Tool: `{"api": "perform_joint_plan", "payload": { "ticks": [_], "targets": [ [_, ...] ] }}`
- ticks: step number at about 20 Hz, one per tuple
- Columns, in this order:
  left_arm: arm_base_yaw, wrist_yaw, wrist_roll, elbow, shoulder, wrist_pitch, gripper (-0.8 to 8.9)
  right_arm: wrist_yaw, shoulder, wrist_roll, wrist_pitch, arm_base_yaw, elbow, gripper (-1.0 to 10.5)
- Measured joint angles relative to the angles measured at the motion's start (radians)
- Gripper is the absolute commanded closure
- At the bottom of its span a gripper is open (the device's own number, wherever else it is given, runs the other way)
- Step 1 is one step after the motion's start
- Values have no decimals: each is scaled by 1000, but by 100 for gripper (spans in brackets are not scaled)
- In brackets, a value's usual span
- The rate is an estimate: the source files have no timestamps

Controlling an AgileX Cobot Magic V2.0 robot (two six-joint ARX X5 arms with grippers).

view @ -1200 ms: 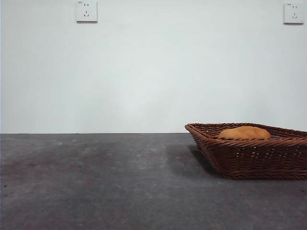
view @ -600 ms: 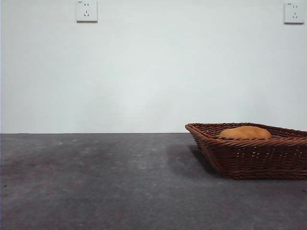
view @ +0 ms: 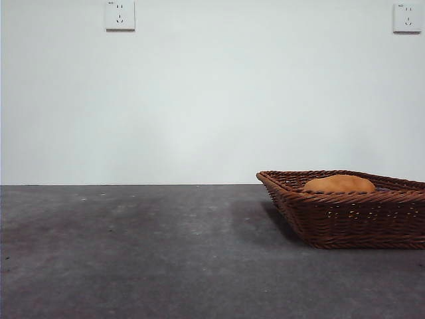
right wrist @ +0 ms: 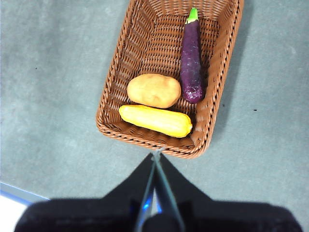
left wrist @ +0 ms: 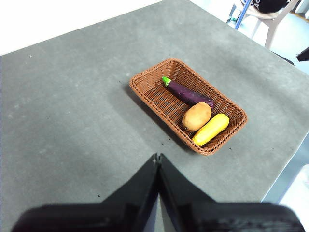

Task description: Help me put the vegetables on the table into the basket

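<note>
Right gripper (right wrist: pixel 155 155) hangs high over the table (right wrist: pixel 53 72), jaws pressed together, holding nothing; its tips sit just outside one short end of the basket (right wrist: pixel 112 89), so it is the nearer arm. Closest to those tips inside the basket lies the yellow squash (right wrist: pixel 155 120), long axis crosswise along that end wall. Next, touching or nearly touching it, the potato (right wrist: pixel 154 90). Beside the potato, the eggplant (right wrist: pixel 191 63) runs lengthwise along one long wall, green stem toward the far end. Left gripper (left wrist: pixel 158 157) is also raised and closed on nothing, with bare table between it and the basket, well apart from it. All three vegetables lie in the basket; no vegetable shows on the tabletop in any view, so the task reads as finished, and no further pick seems called for, only withdrawal. In the level front view the basket is cut off at the frame edge, and only the potato's top shows above the rim; squash and eggplant are hidden behind the wicker wall. Neither arm shows there. Two wall sockets (view: pixel 119 14) beyond. Chair legs (left wrist: pixel 263 21) past the table's far corner, partly cropped.
</note>
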Motion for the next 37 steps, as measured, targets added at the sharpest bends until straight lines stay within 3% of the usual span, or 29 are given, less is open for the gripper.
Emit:
{"api": "perform_joint_plan", "payload": {
  "ticks": [3, 6, 8, 11, 16, 20, 28, 37],
  "targets": [
    [0, -5, 18, 0, 0, 5, 818, 0, 0, 0, 0, 0, 0, 947],
    [16, -94, 73, 0, 0, 90, 818, 0, 0, 0, 0, 0, 0, 947],
    [82, -144, 130, 0, -12, 148, 818, 0, 0, 0, 0, 0, 0, 947],
    [187, -103, 189, -66, -106, 271, 818, 0, 0, 0, 0, 0, 0, 947],
    [322, -77, 214, -431, -370, 634, 818, 0, 0, 0, 0, 0, 0, 947],
    [358, -77, 214, -814, -536, 829, 818, 0, 0, 0, 0, 0, 0, 947],
    [362, -207, 75, -1369, -828, 1022, 818, 0, 0, 0, 0, 0, 0, 947],
    [362, -263, -71, -1559, -1000, 974, 818, 0, 0, 0, 0, 0, 0, 947]
  ]
}}
